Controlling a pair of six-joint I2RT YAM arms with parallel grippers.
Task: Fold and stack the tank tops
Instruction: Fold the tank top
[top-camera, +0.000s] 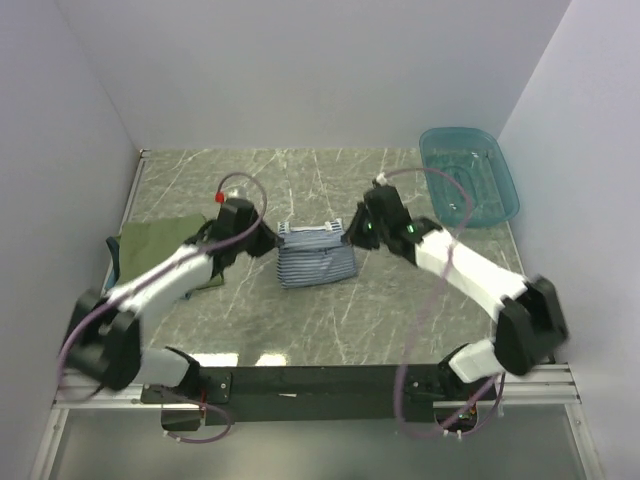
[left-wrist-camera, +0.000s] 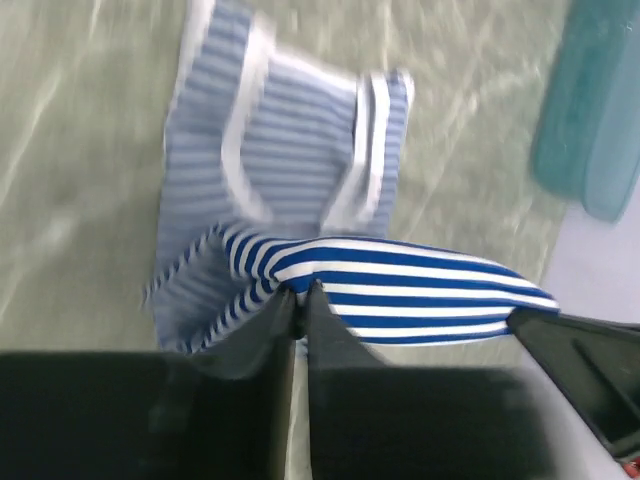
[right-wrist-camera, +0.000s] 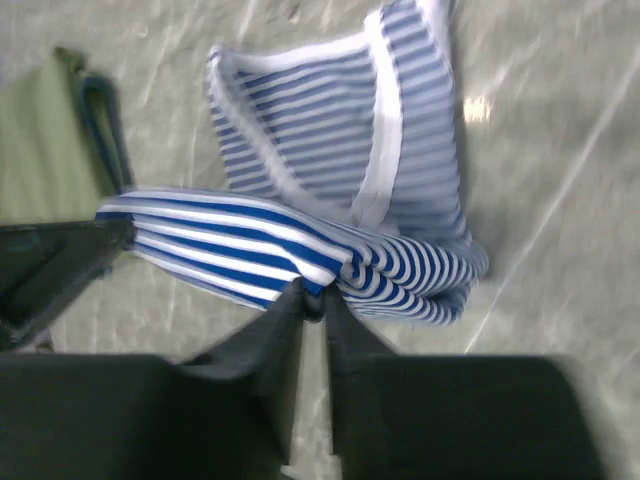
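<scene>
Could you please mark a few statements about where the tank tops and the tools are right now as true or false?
1. The left tool and the right tool are both shut on the striped tank top. True.
2. The striped tank top lies inside the teal basket. False: it is on the table between the two tools; the teal basket sits at the far right corner.
3. The olive-green top lies to the left of the striped one. True.
4. The right tool grips the olive-green top. False: it pinches striped cloth.
</scene>
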